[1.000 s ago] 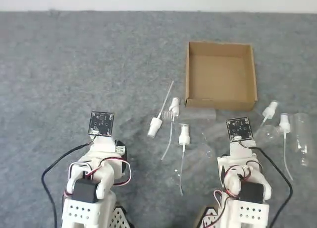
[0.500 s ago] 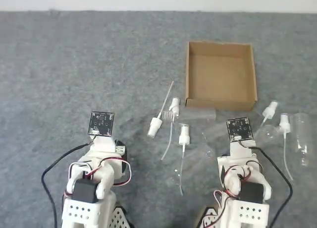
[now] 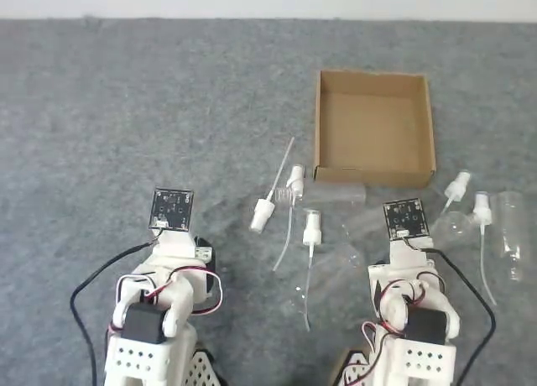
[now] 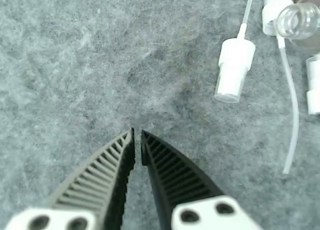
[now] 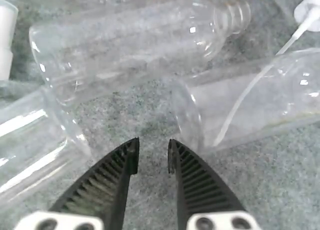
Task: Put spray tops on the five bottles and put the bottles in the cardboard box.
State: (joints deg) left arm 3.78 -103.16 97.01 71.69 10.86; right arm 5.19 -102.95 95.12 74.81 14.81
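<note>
Nothing's budged since a second ago; left gripper is nearly pinched together, holding nothing; right gripper is open a crack, holding nothing, over the bottles; spray tops lie at 7 o'clock of the cardboard box.

We find the cardboard box on the far side of the table, right of centre. Just before its near wall a bottle lies on its side. Left of that bottle, three spray tops lie close together. Off the box's near right corner lie two more spray tops, with another bottle beside them at the right edge. The left arm and right arm stand at the near edge. The right gripper hangs between two lying bottles.
</note>
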